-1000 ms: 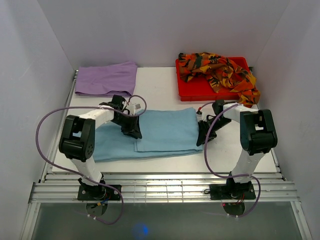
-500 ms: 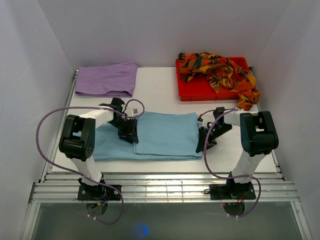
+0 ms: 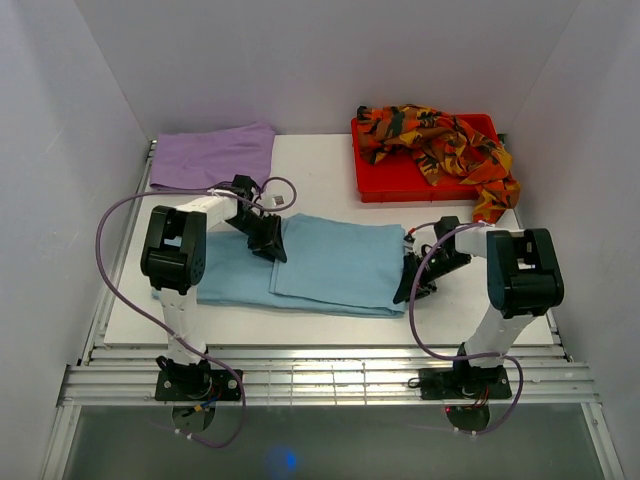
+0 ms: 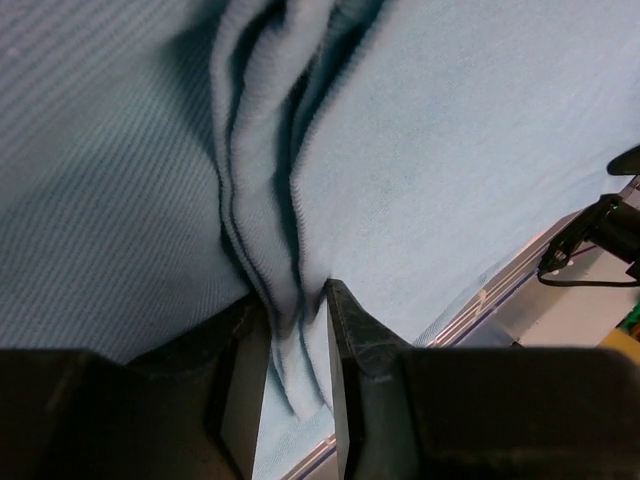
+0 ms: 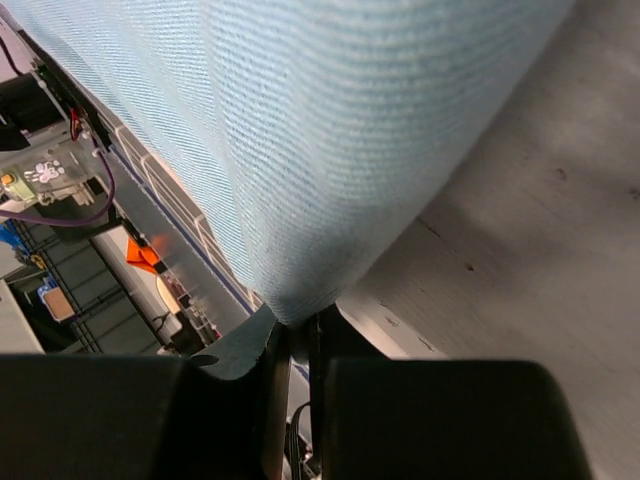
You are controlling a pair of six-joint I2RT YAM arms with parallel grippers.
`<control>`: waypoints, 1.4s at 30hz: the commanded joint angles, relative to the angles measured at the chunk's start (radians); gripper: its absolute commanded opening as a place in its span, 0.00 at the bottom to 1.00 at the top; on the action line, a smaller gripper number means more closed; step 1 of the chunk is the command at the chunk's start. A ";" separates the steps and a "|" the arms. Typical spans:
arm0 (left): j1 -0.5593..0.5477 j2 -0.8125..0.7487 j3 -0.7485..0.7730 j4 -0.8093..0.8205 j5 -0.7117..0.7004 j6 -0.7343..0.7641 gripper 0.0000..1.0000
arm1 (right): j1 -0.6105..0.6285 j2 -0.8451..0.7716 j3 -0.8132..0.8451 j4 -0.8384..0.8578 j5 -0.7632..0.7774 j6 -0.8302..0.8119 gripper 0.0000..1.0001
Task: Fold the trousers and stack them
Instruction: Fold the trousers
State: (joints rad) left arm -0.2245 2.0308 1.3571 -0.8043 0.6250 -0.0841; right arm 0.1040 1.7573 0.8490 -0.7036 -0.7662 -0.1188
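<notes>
Left hand (image 3: 272, 243), right hand (image 3: 408, 283) — both pinching blue trousers (image 3: 335, 265).

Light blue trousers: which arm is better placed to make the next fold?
Probably right. The right gripper pinches the light blue trousers at their right-hand edge, so it could carry that end across. The left gripper clamps a bunched ridge mid-cloth.

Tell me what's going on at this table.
Two robot arms are folding the light blue trousers. The left claw pinches a bunched fold of them; the right claw is shut on their right edge. The lilac pair lies folded at the back left; the patterned pair is heaped on the red tray.
</notes>
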 commanded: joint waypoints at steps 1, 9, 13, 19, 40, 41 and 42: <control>-0.004 -0.038 0.004 0.034 0.002 0.052 0.40 | -0.003 -0.054 0.001 0.049 -0.039 0.021 0.08; -0.009 -0.167 -0.160 0.010 0.045 0.026 0.44 | -0.003 -0.098 -0.054 0.079 -0.084 0.033 0.21; -0.013 -0.159 -0.187 0.028 0.058 0.021 0.44 | -0.003 -0.073 -0.042 0.069 -0.079 0.018 0.32; -0.018 -0.153 -0.142 0.004 0.114 0.029 0.15 | -0.003 -0.067 -0.041 0.058 -0.055 0.007 0.31; -0.016 -0.311 -0.230 -0.268 0.205 0.064 0.00 | -0.026 -0.079 -0.044 0.061 0.002 0.015 0.42; -0.015 -0.301 -0.233 -0.241 0.188 0.060 0.00 | -0.026 -0.078 -0.044 0.061 0.001 0.015 0.40; -0.012 -0.278 -0.236 -0.225 0.135 0.050 0.00 | -0.027 -0.078 -0.042 0.061 -0.007 0.015 0.34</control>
State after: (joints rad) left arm -0.2379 1.7706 1.1259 -1.0554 0.8253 -0.0311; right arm 0.0841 1.6909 0.8017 -0.6468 -0.7620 -0.1020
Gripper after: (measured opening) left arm 0.031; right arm 0.379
